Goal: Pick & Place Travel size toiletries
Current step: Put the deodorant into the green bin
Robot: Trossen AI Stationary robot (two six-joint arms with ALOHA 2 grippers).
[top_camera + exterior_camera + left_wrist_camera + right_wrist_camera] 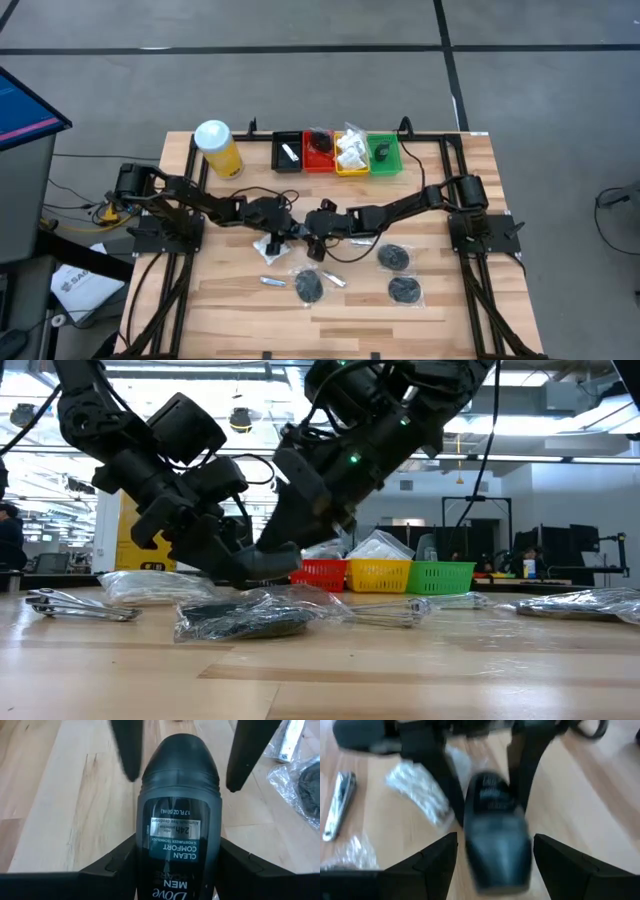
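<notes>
1. My left gripper point(182, 765) is low over the middle of the wooden surface point(470, 300), its jaws closed on a black Dove Men deodorant stick point(179, 815); I see them against both sides of it in the left wrist view.
2. My right gripper point(485, 785) meets it from the opposite side at the centre of the surface. The same deodorant stick point(495, 840) shows in the right wrist view, but I cannot tell there whether the right jaws are spread or pinching.
3. From above, both grippers sit nose to nose, with a white sachet point(268, 245) just beside the left one.
4. Nearer the front edge lie three flat round black discs in clear wrap point(309, 286), point(394, 257), point(404, 290), and silver nail clippers, point(333, 279).
5. Along the far edge sit four small trays: black point(288, 153), red point(319, 152), yellow point(350, 155), green point(384, 153), with a yellow canister with white lid point(216, 147) to their left.
</notes>
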